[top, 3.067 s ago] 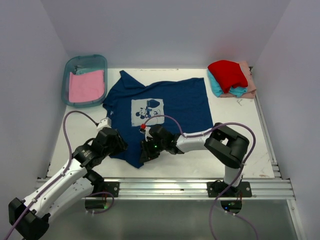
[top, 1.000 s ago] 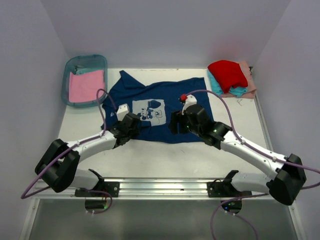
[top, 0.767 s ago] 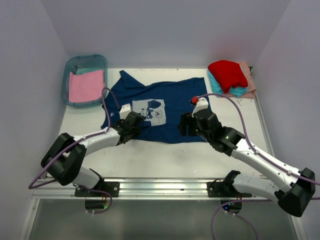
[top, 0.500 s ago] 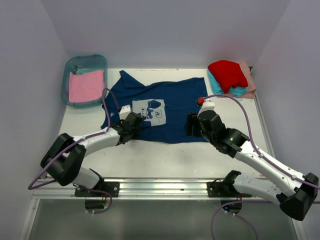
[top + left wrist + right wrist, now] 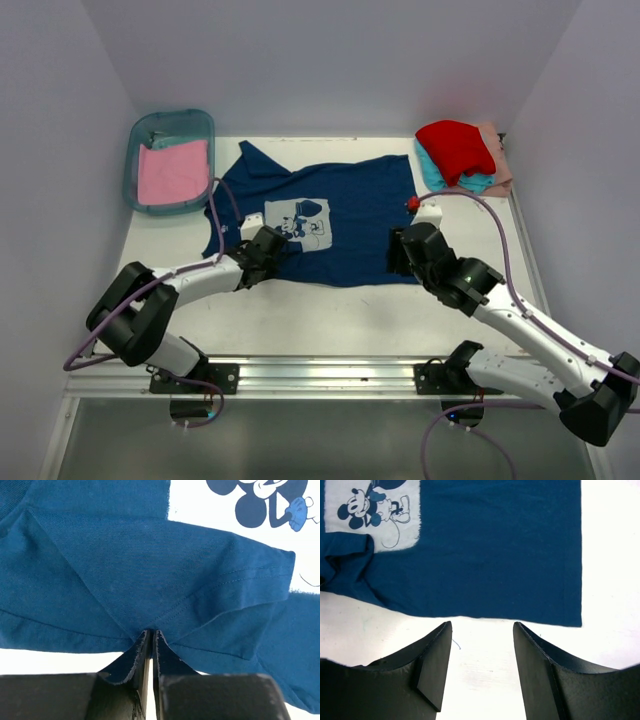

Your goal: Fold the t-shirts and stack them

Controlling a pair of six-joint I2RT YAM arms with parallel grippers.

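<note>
Bench: flat white table (image 5: 330, 310), arms bolted at its near edge.

Work piece: the navy blue cloth t-shirt (image 5: 355, 215) with a pale square cartoon print lies spread front-up in the middle of the table, collar toward the far left. Its near-left part is bunched and already lapped over itself beside the print. The right side lies flat, and its hem runs straight to a clean corner (image 5: 572, 620).

Other stock: a teal translucent plastic bin (image 5: 140, 135) at the far left holds a plain pink shirt (image 5: 172, 172). At the far right corner sits a pile of folded shirts, the red one (image 5: 457, 148) on top, with teal and peach showing below it.

Tools: your left gripper (image 5: 151, 635) is pinched tight on a peak of the navy t-shirt's near-left edge, the cloth tenting up into the jaws. Your right gripper (image 5: 481, 627) hangs spread wide over bare table just beside the near hem, with nothing between its fingers.

Step in hand, as I judge it: folding the navy t-shirt, one side gripped and the other not yet taken.

Next move calls for: bring the right gripper onto the hem near that right corner and close on it. Then lift both sides together and evenly. An uneven lift would likely drag the bunched left side further askew.
</note>
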